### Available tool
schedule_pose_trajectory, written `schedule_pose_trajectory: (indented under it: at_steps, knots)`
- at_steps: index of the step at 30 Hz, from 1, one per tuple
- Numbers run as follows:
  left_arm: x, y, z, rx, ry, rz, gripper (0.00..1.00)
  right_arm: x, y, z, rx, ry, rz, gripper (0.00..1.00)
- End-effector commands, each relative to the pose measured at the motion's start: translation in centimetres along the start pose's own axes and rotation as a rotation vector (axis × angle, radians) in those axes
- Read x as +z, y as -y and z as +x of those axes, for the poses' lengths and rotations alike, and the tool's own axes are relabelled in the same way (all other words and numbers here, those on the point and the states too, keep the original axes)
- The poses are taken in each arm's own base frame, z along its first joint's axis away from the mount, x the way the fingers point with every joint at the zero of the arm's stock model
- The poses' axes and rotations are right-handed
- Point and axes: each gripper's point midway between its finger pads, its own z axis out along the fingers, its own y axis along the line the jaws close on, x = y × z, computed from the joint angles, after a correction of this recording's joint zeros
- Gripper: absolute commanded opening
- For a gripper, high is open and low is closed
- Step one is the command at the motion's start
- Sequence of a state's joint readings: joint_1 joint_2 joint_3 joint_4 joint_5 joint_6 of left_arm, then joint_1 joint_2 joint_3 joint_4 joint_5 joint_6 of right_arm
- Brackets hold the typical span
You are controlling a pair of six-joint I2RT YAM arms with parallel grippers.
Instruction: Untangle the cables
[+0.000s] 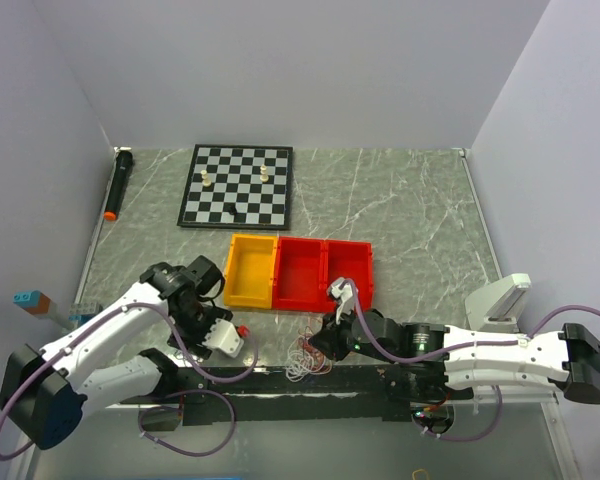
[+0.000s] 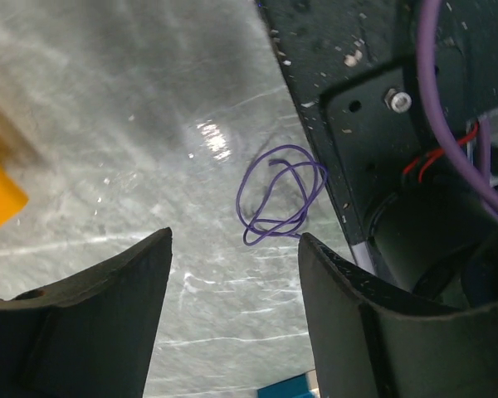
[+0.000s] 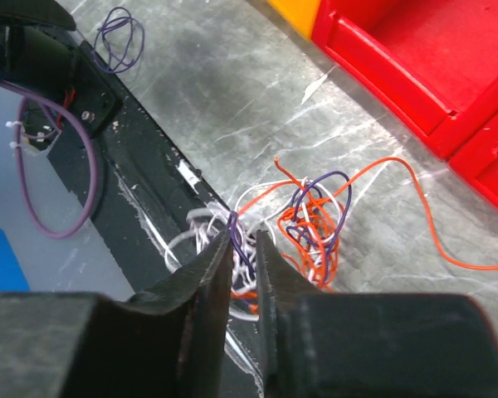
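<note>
- A black cylinder with an orange tip (image 1: 118, 183) lies along the far left edge of the marbled table (image 1: 410, 220).
- The left gripper (image 2: 232, 249) hovers over the near left part of the table, its fingers spread wide and nothing between them.
- Just beyond those fingers a single purple cable (image 2: 280, 195) lies in a loose coil on the tabletop, beside the black base rail (image 2: 357, 99) and apart from the other wires.
- A chessboard (image 1: 237, 186) sits at the far side, with two pale pieces (image 1: 208, 180) standing on it.
- A yellow bin (image 1: 252, 272) stands mid-table, touching the two red bins (image 1: 325, 272) on its right.
- The tangle of cables (image 3: 311, 220), with orange-red, white and purple strands knotted together, lies at the near edge in front of the red bins, partly over the black rail. One long orange-red strand (image 3: 423, 207) curves out of it to the right.
- The right gripper (image 3: 245, 240) is above the right side of the tangle, its fingers parted by only a narrow slit. A purple strand runs into that slit; whether the pads touch it is hard to tell from this angle.
</note>
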State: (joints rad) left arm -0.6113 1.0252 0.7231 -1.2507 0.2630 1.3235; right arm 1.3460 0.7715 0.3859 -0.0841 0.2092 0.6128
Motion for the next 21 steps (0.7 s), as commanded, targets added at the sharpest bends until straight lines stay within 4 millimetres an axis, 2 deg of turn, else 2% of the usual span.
schedule_pose_trajectory:
  at_steps: [1, 5, 11, 16, 19, 21]
  knots:
    - [0.4, 1.1, -0.1, 0.134, -0.006, 0.098, 0.68, -0.5, -0.3, -1.3, 0.011, 0.049, 0.001, 0.28]
    - [0.9, 1.5, 0.2, 0.158, -0.032, 0.176, 0.65, -0.7, -0.3, -1.5, 0.012, 0.057, 0.004, 0.30]
    - [1.6, 2.1, 0.5, 0.173, -0.054, 0.313, 0.52, -1.1, 0.0, -2.1, 0.008, 0.070, 0.021, 0.30]
    - [2.4, 2.3, 1.3, 0.199, -0.094, 0.370, 0.45, -1.7, 0.5, -2.8, 0.003, 0.091, 0.046, 0.30]
    - [3.0, 1.9, 1.8, 0.221, -0.110, 0.337, 0.36, -1.9, 0.8, -2.9, 0.009, 0.099, 0.056, 0.29]
    - [3.1, 1.5, 1.7, 0.227, -0.105, 0.310, 0.24, -1.9, 0.9, -3.0, 0.015, 0.102, 0.058, 0.29]
